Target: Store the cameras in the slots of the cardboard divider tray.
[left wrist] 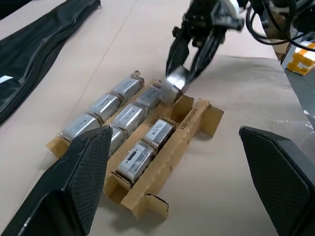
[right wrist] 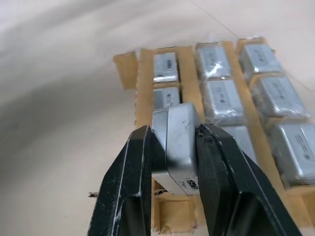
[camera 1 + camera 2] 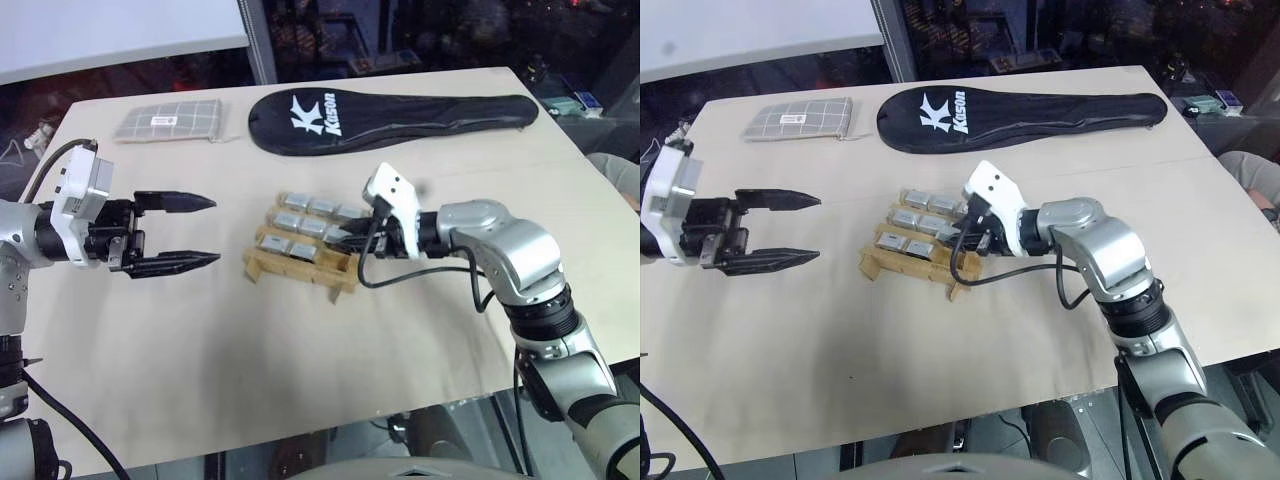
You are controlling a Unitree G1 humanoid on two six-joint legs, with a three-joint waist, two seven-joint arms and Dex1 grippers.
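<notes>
The cardboard divider tray (image 3: 262, 266) lies mid-table, and several silver-grey cameras (image 3: 300, 222) lie flat in its slots. My right gripper (image 3: 345, 238) reaches in from the right, shut on one more camera (image 2: 178, 147). That camera hangs tilted just above the tray's right end, over a slot of bare cardboard (image 1: 186, 105). The left wrist view shows the held camera (image 1: 174, 81) clear of the strips. To the left of the tray, and well apart from it, my left gripper (image 3: 215, 231) is open with nothing between its fingers (image 1: 81, 177).
A long black racket cover (image 3: 390, 118) lies across the back of the table. A flat grey gridded packet (image 3: 168, 122) sits at the back left. Bare tabletop lies between the tray and the front edge (image 3: 300, 440).
</notes>
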